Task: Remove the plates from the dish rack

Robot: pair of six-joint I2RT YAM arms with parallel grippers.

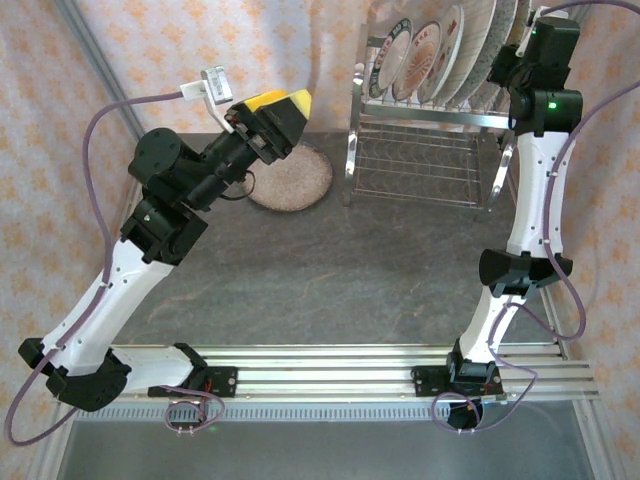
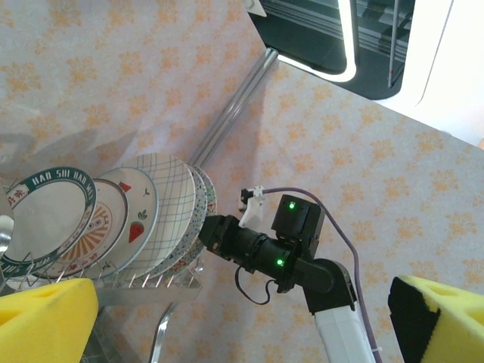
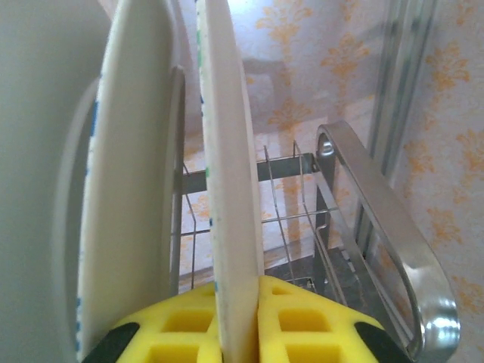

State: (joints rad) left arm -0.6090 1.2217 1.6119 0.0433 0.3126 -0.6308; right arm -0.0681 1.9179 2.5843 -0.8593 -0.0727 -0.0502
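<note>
Right hand [image 3: 240, 318] pinches the rim of a cream plate [image 3: 227, 151] standing in the chrome dish rack [image 3: 378, 204]; left hand [image 1: 283, 102] hangs spread near a speckled plate [image 1: 300, 180] lying on the desk [image 1: 330, 280].

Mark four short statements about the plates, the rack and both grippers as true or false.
1. The right gripper is shut on a plate standing in the dish rack. True.
2. The left gripper holds a plate. False: it is open, with nothing between its pads.
3. A speckled plate lies flat on the table. True.
4. The racked plates sit in the lower tier. False: they stand upright in the upper tier.
</note>
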